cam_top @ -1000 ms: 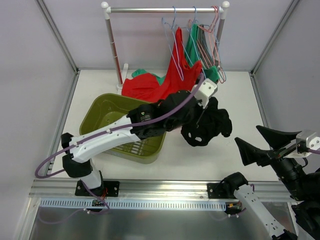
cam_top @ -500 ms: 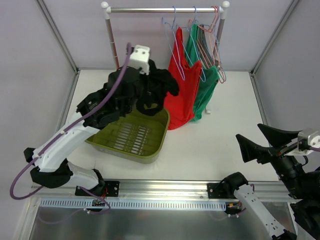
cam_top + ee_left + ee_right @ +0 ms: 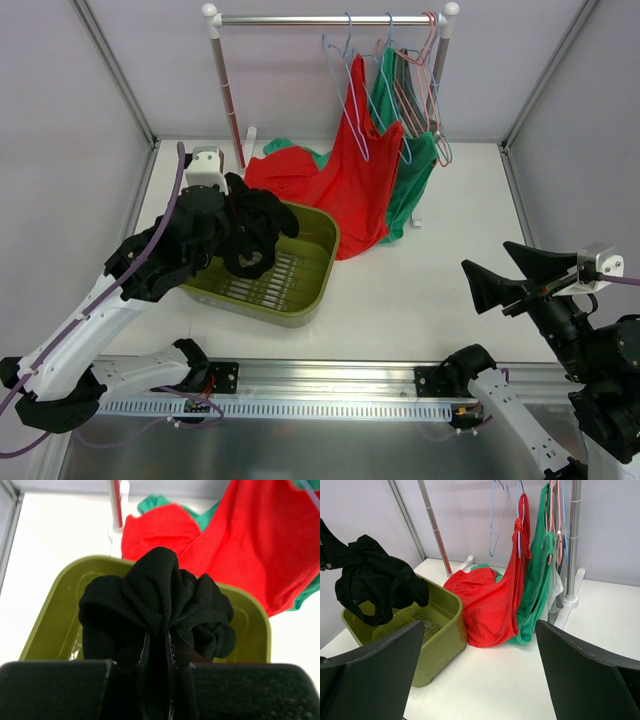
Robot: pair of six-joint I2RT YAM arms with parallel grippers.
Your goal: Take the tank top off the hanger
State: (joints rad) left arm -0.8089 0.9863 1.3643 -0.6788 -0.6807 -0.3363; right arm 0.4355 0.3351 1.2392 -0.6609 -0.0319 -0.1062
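The left arm has swung to the left. A second ago the tank top [image 3: 255, 228] hung beside the red top [image 3: 355, 190]; it now hangs over the green tub [image 3: 330, 242]. The left pincer [image 3: 156, 647] is clamped on a bunched fold of the black fabric, with both fingers pressed into the cloth. The rest of the garment droops in a crumpled lump below and around them. From the right wrist view its lowest loop reaches about the level of the tub's rim. I cannot tell whether it touches the tub's floor.

The hanger [image 3: 348, 28] hangs bare on the rail by its hook, well apart from the tank top, with the red top just beside it.

The right arm has shifted slightly leftward since the earlier frame. The right pincer [image 3: 484, 258] is spread wide and grips nothing, raised above the bench [image 3: 430, 290] at the near right.

With the left arm out of the way, red and green cloth shows lying heaped on the bench behind the tub. The green top [image 3: 410, 180] hangs on the rail next to the red one.
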